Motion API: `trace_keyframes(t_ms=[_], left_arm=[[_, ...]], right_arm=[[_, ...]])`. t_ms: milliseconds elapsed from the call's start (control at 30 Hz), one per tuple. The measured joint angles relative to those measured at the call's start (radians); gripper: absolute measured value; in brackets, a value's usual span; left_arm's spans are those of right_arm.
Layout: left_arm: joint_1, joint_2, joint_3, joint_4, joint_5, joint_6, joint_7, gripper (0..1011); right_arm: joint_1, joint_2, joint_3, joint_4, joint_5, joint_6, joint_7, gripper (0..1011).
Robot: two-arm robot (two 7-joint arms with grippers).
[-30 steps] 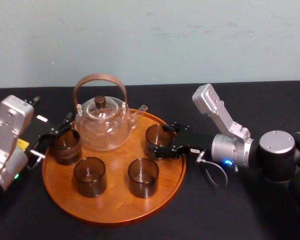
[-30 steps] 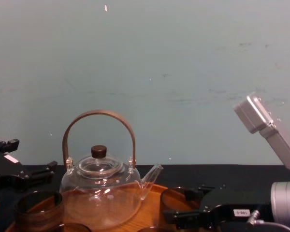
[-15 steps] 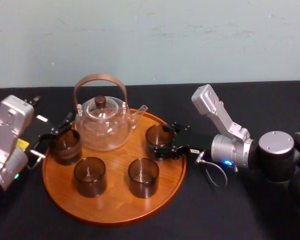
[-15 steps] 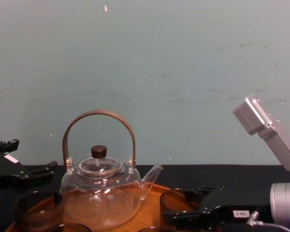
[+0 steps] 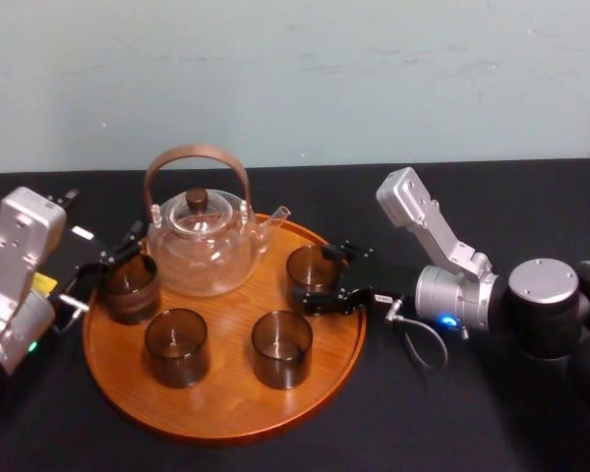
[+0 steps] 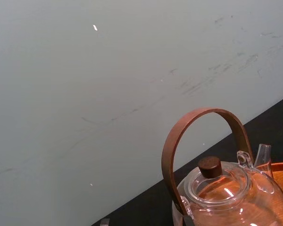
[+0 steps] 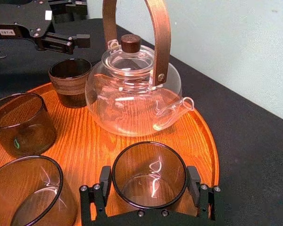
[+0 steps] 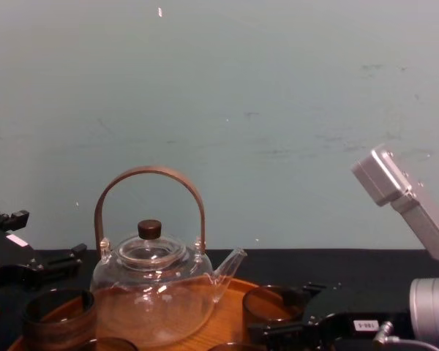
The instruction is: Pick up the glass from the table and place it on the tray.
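A smoky glass (image 5: 310,267) stands on the right side of the round wooden tray (image 5: 226,398), and in the right wrist view this glass (image 7: 149,175) sits upright on the tray (image 7: 85,146). My right gripper (image 5: 315,273) straddles it from the right and is open. Its fingers (image 7: 105,181) stand just off the glass wall on either side. My left gripper (image 5: 103,265) is open at the tray's left edge, by another glass (image 5: 130,287). The black table (image 5: 423,423) lies around the tray.
A glass teapot (image 5: 202,251) with a brown hoop handle stands at the back of the tray. Two more glasses (image 5: 177,346) (image 5: 280,349) stand at the tray's front. The right arm (image 5: 472,295) lies low over the table to the right.
The right gripper's fingers have spread a little away from the glass, which stays put on the tray. The left arm has not moved.
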Motion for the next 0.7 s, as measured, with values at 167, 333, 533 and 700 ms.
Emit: trace_keyframes(t_ms=[167,333,533,700], left_arm=[[0.000,0.000,0.000,0.000,0.000,0.000,0.000,1001],[0.000,0.000,0.000,0.000,0.000,0.000,0.000,1001],[0.000,0.000,0.000,0.000,0.000,0.000,0.000,1001],[0.000,0.000,0.000,0.000,0.000,0.000,0.000,1001]], right_arm=[[0.000,0.000,0.000,0.000,0.000,0.000,0.000,1002],[0.000,0.000,0.000,0.000,0.001,0.000,0.001,1002],[-0.007,0.010,0.008,-0.018,0.009,0.002,0.010,1002],[-0.036,0.038,0.023,-0.066,0.024,0.013,0.013,1002]])
